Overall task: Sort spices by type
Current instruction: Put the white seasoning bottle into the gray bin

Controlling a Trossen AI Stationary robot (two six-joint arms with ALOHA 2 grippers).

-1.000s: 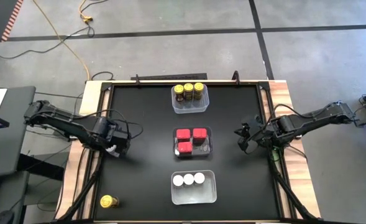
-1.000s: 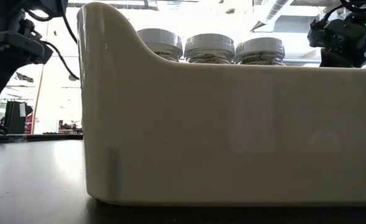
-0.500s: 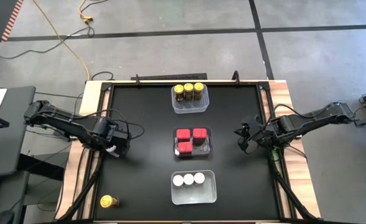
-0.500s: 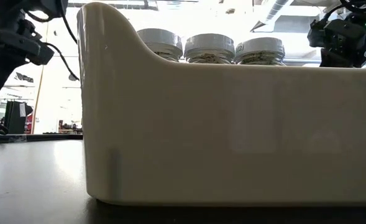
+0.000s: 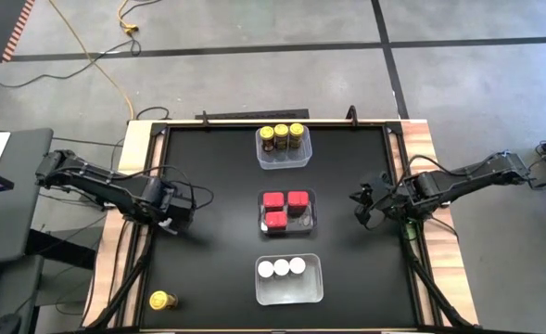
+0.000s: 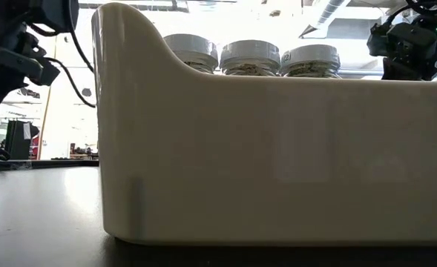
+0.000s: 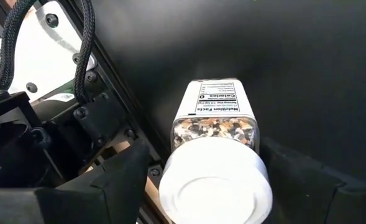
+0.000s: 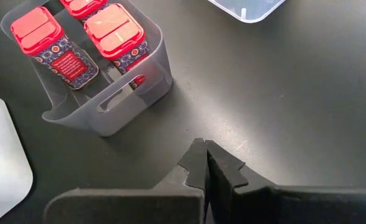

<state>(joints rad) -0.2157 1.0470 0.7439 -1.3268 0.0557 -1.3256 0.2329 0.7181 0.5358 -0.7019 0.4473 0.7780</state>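
Observation:
My left gripper (image 5: pixel 172 220) is near the table's left edge, open around a white-capped round jar (image 7: pixel 215 152) of mixed spice. My right gripper (image 5: pixel 361 206) is shut and holds nothing; it hovers near the table's right side, beside the red-tin tub (image 8: pixel 108 93). Three clear tubs stand in a row down the table's middle. Yellow-capped amber jars (image 5: pixel 282 135) fill the far one, red boxy tins (image 5: pixel 285 207) the middle one, and white-capped jars (image 5: pixel 281 267) the near one. One yellow-capped jar (image 5: pixel 162 300) stands alone at the near left corner. My left gripper has the white-capped jar between its two open fingers (image 7: pixel 123 177) at the cap end (image 7: pixel 215 190). The jar lies along the fingers, with its cap toward the wrist and its base pointing away. The jar rests on the table.
The black tabletop has a raised frame rail (image 7: pixel 117 109) close beside the left gripper. In the low view the near tub (image 6: pixel 277 163) fills most of the picture, with its jar caps (image 6: pixel 251 53) showing above the rim. There is bare tabletop on both sides of the tub row.
My left gripper has shifted a little down, with the jar not yet in its hold. The right arm and the tubs have kept still.

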